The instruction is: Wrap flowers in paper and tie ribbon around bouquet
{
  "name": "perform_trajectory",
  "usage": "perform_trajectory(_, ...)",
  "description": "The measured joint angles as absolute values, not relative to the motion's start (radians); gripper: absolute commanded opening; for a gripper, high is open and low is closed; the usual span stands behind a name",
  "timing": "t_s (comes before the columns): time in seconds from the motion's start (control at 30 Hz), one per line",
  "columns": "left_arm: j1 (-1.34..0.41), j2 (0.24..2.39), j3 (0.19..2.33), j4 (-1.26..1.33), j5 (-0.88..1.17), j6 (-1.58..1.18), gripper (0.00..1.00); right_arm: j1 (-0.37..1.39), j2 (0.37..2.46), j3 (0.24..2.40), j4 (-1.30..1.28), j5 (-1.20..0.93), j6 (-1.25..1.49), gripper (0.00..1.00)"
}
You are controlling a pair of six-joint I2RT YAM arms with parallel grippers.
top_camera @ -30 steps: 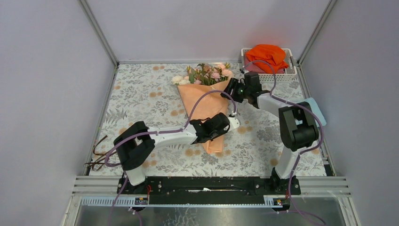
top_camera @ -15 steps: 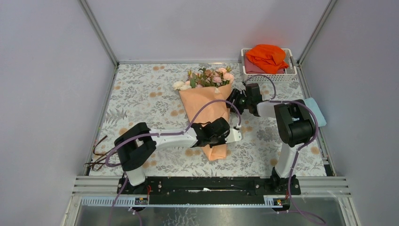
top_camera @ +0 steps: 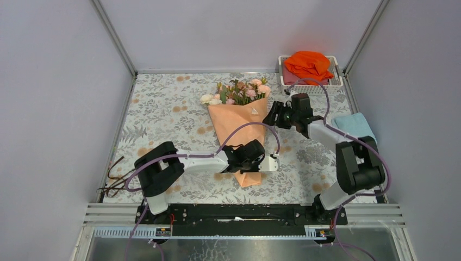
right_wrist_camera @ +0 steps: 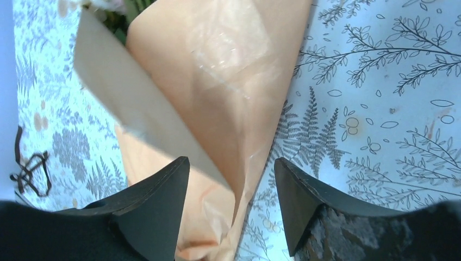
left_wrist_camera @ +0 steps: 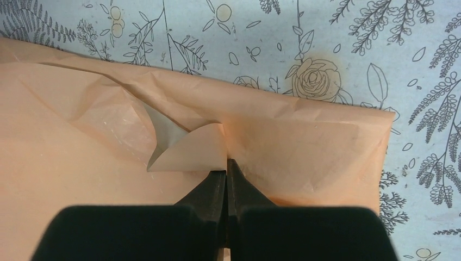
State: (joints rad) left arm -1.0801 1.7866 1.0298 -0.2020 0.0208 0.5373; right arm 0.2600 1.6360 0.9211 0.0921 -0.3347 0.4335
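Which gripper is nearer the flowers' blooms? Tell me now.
Right. The right gripper hangs open beside the wide end of the paper, just right of the flowers. The left gripper is shut near the paper's narrow end, far from them.

My left arm [top_camera: 195,161] lies low, stretched rightward from its base, forearm about level, elbow block near the base. My left gripper [left_wrist_camera: 226,169] points mostly down, fingers [left_wrist_camera: 215,187] pressed flat together, no gap showing. My right arm [top_camera: 356,163] has its elbow raised on the right side, forearm reaching forward and left. My right gripper [right_wrist_camera: 231,169] is angled down, jaws spread well apart.
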Motion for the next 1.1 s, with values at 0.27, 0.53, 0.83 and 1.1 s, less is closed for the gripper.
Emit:
perform_trajectory(0.27, -1.080, 1.787, 1.029, -0.202, 0.024, 0.545, 0.05, 0.260, 1.481, 0.812, 0.117, -0.427, 0.313, 0.71)
perform_trajectory(0.53, -1.081, 1.787, 1.028, -0.199, 0.025, 0.556, 0.06, 0.261, 1.608, 0.821, 0.239, -0.542, 0.317, 0.70)
perform_trajectory(0.83, -1.080, 1.787, 1.044, -0.226, 0.050, 0.554, 0.40, 0.284, 1.781, 0.854, 0.400, -0.550, 0.391, 0.00)
perform_trajectory(1.1, -1.085, 1.787, 1.210, -0.437, 0.242, 0.513, 0.61, 0.286, 1.872, 0.888, 0.491, -0.465, 0.471, 0.00)
